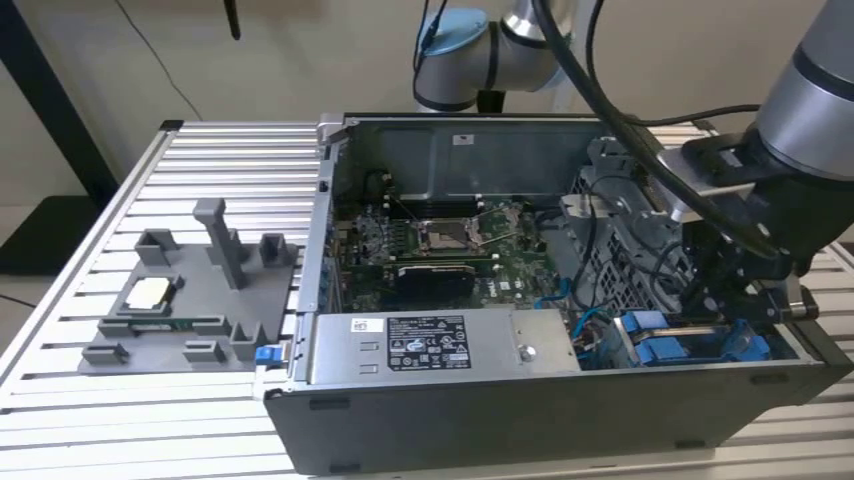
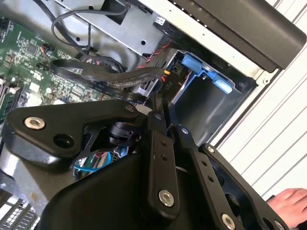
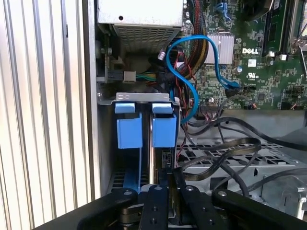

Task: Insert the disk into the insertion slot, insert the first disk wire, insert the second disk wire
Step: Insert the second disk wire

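In the first wrist view two blue carrier frames stand side by side in the dark grey drive cage [image 3: 106,98]. The disk [image 3: 163,130] sits in the insertion slot [image 3: 169,99], in line with my gripper [image 3: 168,178]. My gripper is shut on a black plug at the disk's near end. In the second wrist view a flat black cable, the second disk wire [image 2: 98,76], runs up to the gripper [image 2: 157,103]. In the exterior view the arm reaches down into the case by the blue frames [image 1: 665,350].
The case lies open with its motherboard [image 1: 441,240] and power supply [image 1: 434,345] exposed. Blue cables [image 3: 192,62] and loose black cables [image 3: 225,158] curl beside the cage. A grey fixture plate [image 1: 187,300] lies at the exterior view's left. A person's hand [image 2: 289,199] rests outside the case.
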Tool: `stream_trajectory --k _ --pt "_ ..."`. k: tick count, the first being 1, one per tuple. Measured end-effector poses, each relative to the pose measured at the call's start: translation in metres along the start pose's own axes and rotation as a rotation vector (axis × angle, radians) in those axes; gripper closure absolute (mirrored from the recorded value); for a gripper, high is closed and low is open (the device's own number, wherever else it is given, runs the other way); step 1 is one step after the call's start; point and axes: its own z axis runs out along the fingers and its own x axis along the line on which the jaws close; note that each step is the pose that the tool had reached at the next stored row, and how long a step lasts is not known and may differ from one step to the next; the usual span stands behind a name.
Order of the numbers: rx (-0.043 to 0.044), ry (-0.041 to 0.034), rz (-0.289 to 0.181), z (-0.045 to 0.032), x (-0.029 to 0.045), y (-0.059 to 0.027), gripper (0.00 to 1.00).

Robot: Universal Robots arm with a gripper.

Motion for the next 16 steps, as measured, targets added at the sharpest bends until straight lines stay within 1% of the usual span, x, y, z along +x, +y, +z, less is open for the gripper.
stream_trajectory --k 3,8,10,15,16 --pt "0.0034 -0.0015 0.0 0.0008 0.0 0.0002 0.84" --pt "0.0063 -0.0058 0.0 0.0017 -0.0001 0.0005 0.84" --pt "0.0085 -0.0085 0.0 0.0034 0.0 0.0007 0.84" --pt "0.0114 -0.0063 0.0 0.0068 0.0004 0.0011 0.84" --pt "0.0116 -0.0082 0.0 0.0074 0.0003 0.0012 0.82"
